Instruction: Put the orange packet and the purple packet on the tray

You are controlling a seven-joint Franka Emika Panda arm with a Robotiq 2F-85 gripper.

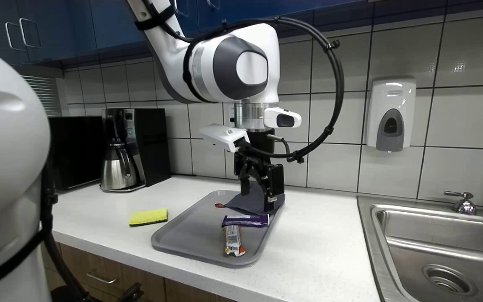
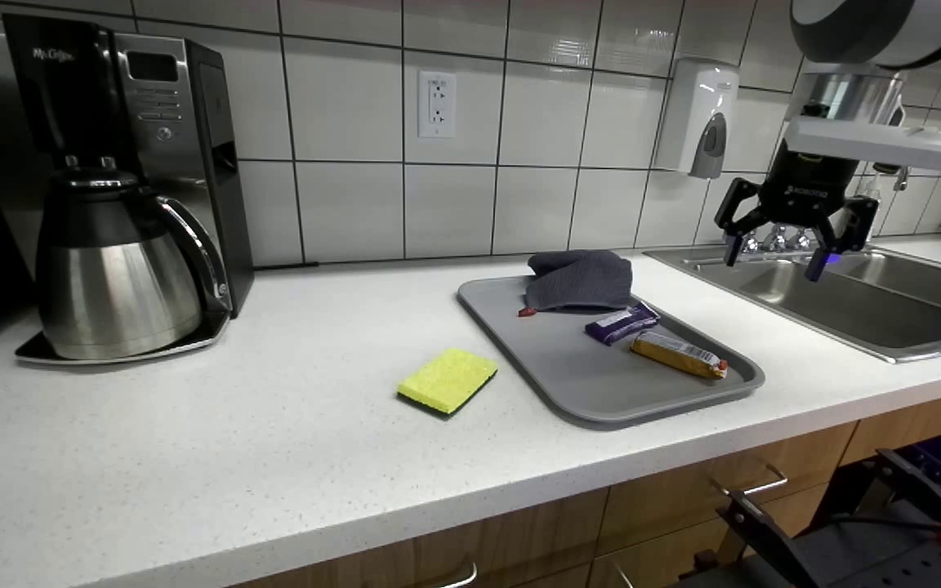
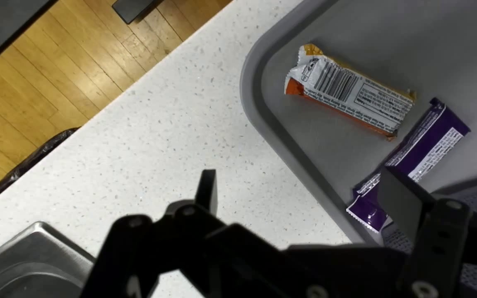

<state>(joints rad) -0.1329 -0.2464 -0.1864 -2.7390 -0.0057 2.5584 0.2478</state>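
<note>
I am holding my jaws wide apart over the desk. On the tray, the orange packet is lying nearer the desk's front edge; the purple packet is lying just past it, toward the back edge.

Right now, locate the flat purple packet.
Both exterior views show the purple packet inside the right rim of the grey rectangular tray, between charcoal cloth and orange packet.
</note>
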